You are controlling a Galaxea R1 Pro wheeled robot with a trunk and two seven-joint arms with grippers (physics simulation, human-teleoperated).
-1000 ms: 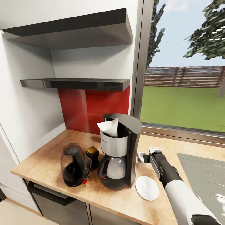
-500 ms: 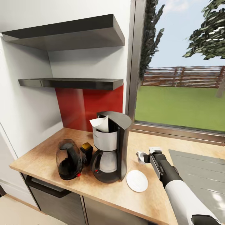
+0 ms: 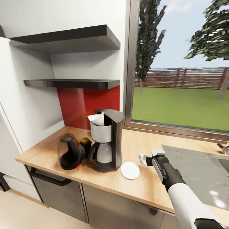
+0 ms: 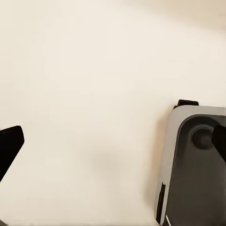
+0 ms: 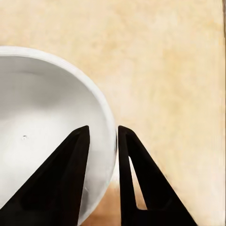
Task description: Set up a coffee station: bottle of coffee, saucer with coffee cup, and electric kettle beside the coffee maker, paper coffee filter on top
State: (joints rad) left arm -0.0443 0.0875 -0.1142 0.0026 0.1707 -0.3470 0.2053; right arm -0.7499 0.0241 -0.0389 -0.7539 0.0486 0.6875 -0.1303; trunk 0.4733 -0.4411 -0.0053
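My right fingers (image 5: 101,141) are clamped on the rim of the coffee cup (image 5: 42,127), one inside the white wall and one outside it. From the head view, I hold that cup (image 3: 143,160) above the wooden table (image 3: 149,187), to the right of the saucer (image 3: 130,170), which lies flat on the table just beside the coffee maker (image 3: 106,140). The cup is not on the saucer yet.

A white paper filter (image 3: 97,119) sticks up out of the top of the coffee maker. The dark bottle of coffee (image 3: 85,144) with its yellow cap stands just to the left of the coffee maker, and the black kettle (image 3: 69,151) stands left of the bottle, near the table's front edge. Two dark shelves (image 3: 73,83) hang on the wall above them.

My left wrist camera looks down at a pale floor (image 4: 84,94) and a grey part of the robot's base (image 4: 193,165). Dark finger tips (image 4: 10,146) sit at the edges of that view, well apart.
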